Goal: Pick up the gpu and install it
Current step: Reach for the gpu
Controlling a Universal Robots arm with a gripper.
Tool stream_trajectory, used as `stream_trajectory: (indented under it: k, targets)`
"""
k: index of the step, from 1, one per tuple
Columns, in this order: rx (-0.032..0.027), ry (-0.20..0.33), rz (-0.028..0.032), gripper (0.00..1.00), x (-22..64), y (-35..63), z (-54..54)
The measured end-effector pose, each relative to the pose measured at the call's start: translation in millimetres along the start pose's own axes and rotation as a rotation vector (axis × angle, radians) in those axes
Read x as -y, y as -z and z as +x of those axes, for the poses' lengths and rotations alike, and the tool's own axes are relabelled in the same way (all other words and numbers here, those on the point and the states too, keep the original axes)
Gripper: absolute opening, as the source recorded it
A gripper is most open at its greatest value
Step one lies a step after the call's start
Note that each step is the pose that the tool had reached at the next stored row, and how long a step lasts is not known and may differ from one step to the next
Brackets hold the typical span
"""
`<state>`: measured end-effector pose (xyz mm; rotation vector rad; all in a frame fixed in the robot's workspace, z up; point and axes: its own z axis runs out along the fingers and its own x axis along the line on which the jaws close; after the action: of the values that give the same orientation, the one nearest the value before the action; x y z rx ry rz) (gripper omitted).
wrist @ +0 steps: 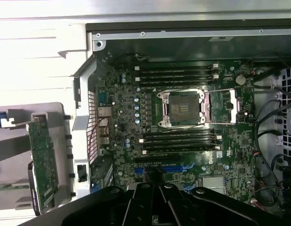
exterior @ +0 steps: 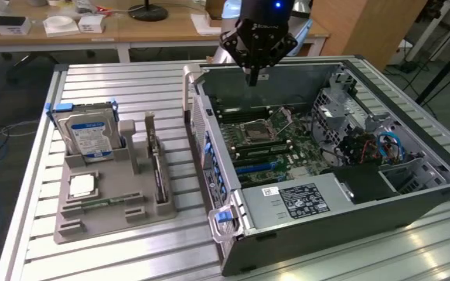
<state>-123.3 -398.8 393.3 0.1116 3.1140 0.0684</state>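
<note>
Black and clenched on nothing, the robot arm's two-finger gripper [exterior: 252, 75] hangs over the far end of the open dark-grey computer tower case [exterior: 444, 170], above its green motherboard [exterior: 276, 137]. The gpu [exterior: 159, 170], a thin dark circuit card, stands on edge in the grey plastic parts holder [exterior: 100, 219] on the slatted metal table [exterior: 131, 88], beside the case. Judging by this, neither pickup nor installation is done, and the blue expansion slots [exterior: 256, 168] sit bare.
</note>
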Motion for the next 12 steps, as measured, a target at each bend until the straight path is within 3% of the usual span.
stream_trajectory:
  k: [12]
  targets:
    - [0.0000,0.000,0.0000,0.11,0.5,-0.1,7.5]
